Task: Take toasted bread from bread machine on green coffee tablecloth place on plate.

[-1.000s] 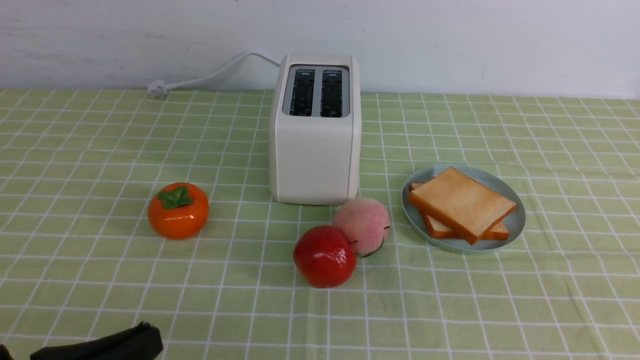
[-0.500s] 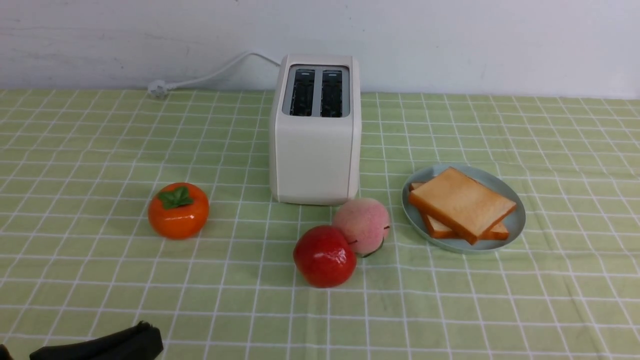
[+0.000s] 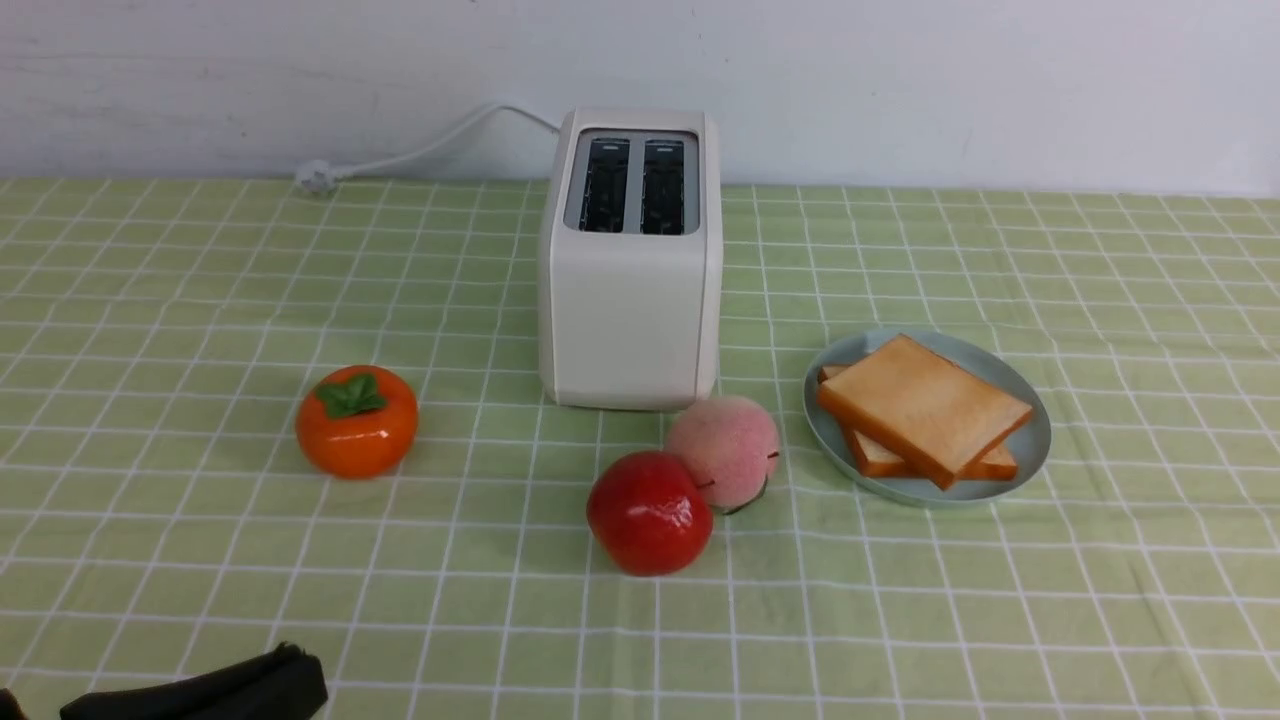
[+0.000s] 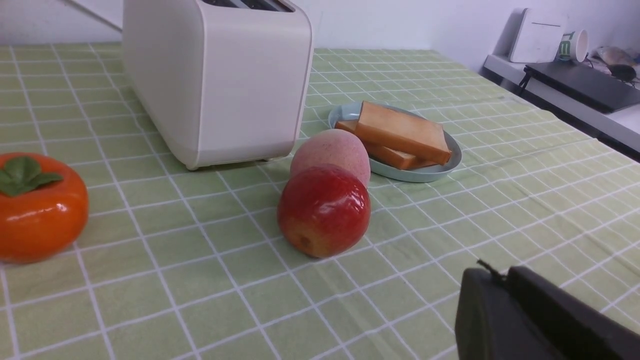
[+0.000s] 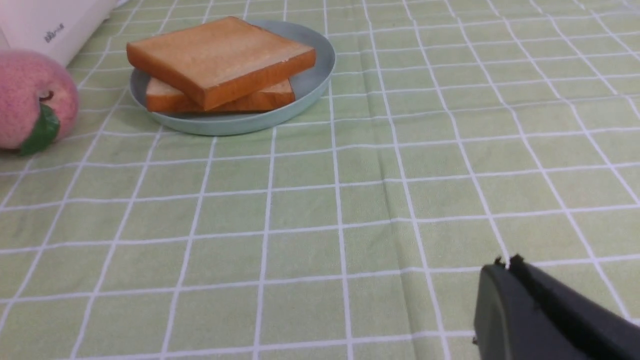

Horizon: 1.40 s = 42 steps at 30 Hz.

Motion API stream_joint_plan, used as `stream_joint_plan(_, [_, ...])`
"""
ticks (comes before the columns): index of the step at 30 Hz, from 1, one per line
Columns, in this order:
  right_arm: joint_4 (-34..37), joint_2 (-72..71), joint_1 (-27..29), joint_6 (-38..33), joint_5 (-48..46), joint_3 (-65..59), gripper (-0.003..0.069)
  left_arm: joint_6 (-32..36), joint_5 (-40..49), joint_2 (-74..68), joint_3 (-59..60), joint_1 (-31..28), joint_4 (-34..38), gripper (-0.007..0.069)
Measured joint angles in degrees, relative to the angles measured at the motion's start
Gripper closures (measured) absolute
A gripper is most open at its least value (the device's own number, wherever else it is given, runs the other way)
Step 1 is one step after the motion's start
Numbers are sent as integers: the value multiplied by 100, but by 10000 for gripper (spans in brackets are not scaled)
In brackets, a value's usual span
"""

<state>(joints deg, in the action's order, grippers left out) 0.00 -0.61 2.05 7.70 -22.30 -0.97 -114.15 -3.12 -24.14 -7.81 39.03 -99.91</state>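
Two slices of toasted bread [image 3: 922, 405] lie stacked on the pale blue-green plate [image 3: 1032, 440], right of the cream-white bread machine [image 3: 630, 300], whose two slots are empty. The stack also shows in the left wrist view [image 4: 402, 132] and the right wrist view [image 5: 220, 57]. All rest on the green coffee tablecloth [image 3: 900, 620]. My left gripper [image 3: 290, 672] is shut and empty at the front left edge; it also shows in the left wrist view [image 4: 492, 277]. My right gripper [image 5: 506, 265] is shut and empty, low over the cloth, out of the front view.
An orange persimmon [image 3: 356, 420] sits left of the bread machine. A red apple [image 3: 648, 512] and a pink peach [image 3: 722, 450] sit in front of it, touching each other. The white power cord [image 3: 420, 150] runs along the back wall.
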Motion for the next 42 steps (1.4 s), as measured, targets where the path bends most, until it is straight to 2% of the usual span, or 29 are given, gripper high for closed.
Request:
stream_joint_plan(30, [0, 0, 0, 13, 0, 0, 656, 0, 6, 0, 0, 0, 0, 562])
stream_joint_plan(36, [0, 0, 0, 13, 0, 0, 648, 6, 348, 0, 0, 0, 15, 566])
stream_joint_plan(39, [0, 0, 0, 13, 0, 0, 646, 369, 312, 0, -38, 0, 481, 608])
stream_joint_plan(40, [0, 0, 0, 13, 0, 0, 646, 945, 312, 0, -56, 0, 1015, 635])
stream_joint_plan(41, [0, 0, 0, 13, 0, 0, 646, 1056, 312, 0, -64, 0, 1233, 638])
stream_joint_plan(42, [0, 0, 0, 13, 0, 0, 645, 1835, 281, 0, -79, 0, 2011, 638])
